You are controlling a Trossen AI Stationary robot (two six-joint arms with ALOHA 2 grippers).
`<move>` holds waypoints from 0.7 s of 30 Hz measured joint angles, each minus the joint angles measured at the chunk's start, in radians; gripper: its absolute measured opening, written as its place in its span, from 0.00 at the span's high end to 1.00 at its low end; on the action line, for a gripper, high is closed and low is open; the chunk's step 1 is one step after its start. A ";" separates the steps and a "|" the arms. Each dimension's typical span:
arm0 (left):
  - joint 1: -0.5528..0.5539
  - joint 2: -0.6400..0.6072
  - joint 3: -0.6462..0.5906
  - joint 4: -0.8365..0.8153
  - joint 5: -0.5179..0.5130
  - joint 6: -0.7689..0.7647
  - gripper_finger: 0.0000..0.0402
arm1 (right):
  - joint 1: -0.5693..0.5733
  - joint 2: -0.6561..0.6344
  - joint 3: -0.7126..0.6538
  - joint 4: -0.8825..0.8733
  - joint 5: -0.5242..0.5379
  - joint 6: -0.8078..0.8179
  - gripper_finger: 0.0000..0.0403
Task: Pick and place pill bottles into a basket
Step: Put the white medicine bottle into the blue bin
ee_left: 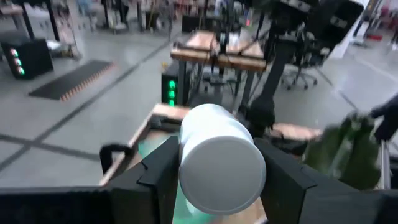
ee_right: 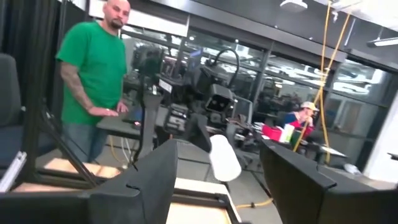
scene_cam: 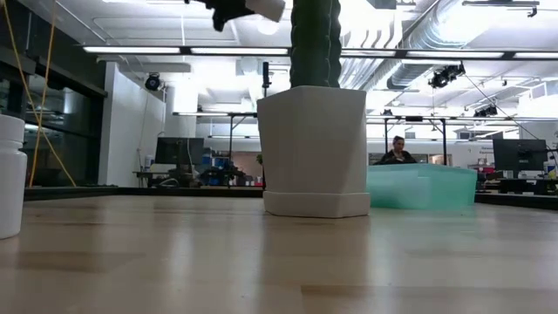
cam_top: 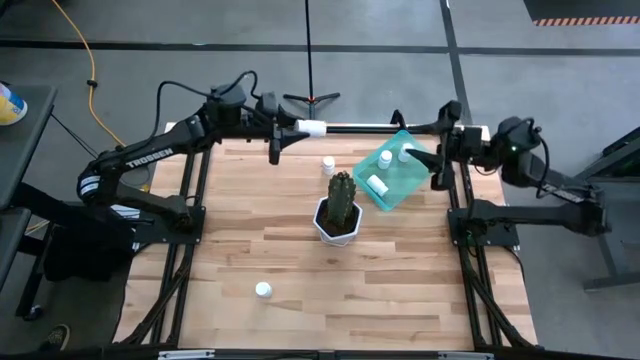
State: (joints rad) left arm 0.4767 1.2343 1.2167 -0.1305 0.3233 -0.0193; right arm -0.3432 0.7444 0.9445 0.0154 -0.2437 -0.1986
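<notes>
My left gripper is shut on a white pill bottle, high over the table's far edge; the low view shows it at the top. My right gripper is open and empty, above the right corner of the teal basket. Three pill bottles lie in the basket, among them one at its near left. One bottle stands on the table left of the basket. Another stands near the front edge. My left gripper pinches the bottle's round side wall between its two fingers. The fingers come level from the table's left, and the bottle lies along them. Its free end points toward the table's right. The bottle is level and lifted clear of the table.
A white faceted pot with a green cactus stands mid-table, near left of the basket. Black frame rails run along the table's left and right sides. In the right wrist view a person in a green shirt stands beyond the table.
</notes>
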 joint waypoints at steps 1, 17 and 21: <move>0.000 0.000 0.000 0.020 0.000 -0.008 0.48 | 0.004 0.022 0.021 0.000 0.000 0.012 0.44; -0.006 0.000 0.000 0.265 0.056 -0.042 0.48 | 0.006 0.345 0.218 0.008 0.022 0.042 0.34; -0.035 0.001 0.000 0.305 0.060 -0.040 0.48 | 0.006 0.410 0.283 0.020 0.011 0.077 0.35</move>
State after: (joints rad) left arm 0.4414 1.2350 1.2164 0.1743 0.3832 -0.0598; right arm -0.3374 1.1548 1.2278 0.0351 -0.2323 -0.1221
